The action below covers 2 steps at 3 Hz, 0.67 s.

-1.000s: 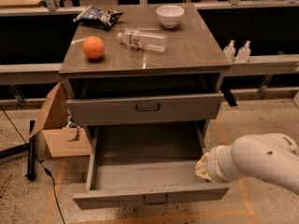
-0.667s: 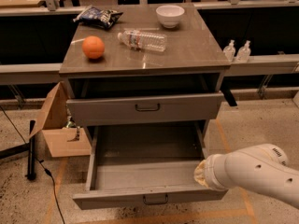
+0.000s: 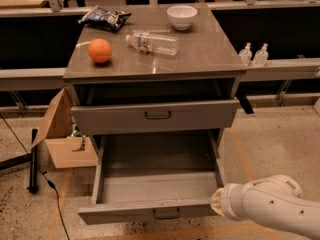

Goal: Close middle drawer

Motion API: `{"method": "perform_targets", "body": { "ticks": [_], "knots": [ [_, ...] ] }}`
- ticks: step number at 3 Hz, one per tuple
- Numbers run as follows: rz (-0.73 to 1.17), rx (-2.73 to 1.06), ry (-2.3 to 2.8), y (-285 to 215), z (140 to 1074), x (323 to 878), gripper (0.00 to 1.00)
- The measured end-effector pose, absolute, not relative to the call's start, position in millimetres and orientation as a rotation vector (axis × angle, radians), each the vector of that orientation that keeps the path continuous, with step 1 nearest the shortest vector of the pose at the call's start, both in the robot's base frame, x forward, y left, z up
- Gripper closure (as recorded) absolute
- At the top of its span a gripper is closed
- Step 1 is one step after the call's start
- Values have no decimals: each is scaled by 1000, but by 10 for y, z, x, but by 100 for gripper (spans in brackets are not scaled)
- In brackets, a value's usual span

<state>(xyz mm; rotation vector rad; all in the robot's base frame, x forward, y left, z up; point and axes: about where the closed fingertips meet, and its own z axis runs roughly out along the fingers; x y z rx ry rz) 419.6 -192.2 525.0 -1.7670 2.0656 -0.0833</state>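
Observation:
The middle drawer (image 3: pixel 150 211) is the grey one pulled far out below the top drawer. It has a low front panel, a small dark centre handle (image 3: pixel 166 214) and a deep, bare tray. My white arm (image 3: pixel 270 206) comes in from the lower right. My gripper (image 3: pixel 216 204) is at the drawer's front right corner, by the end of the front panel. It is in view, to the left of the wrist.
The top drawer (image 3: pixel 157 115) stands slightly open. On the cabinet top are an orange (image 3: pixel 99 50), a water bottle (image 3: pixel 152 42), a white bowl (image 3: pixel 181 16) and a chip bag (image 3: pixel 106 18). An open cardboard box (image 3: pixel 62 134) is on the floor at left.
My arm has moved down and toward the camera, from beside the drawer's right wall to its front right corner. The drawer looks equally far out.

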Motion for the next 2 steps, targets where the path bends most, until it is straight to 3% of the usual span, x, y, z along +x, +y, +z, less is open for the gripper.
{"method": "perform_targets", "body": {
  "ticks": [2],
  "knots": [
    [-114,-1716,2034,-2123,4937,4084,100]
  ]
}}
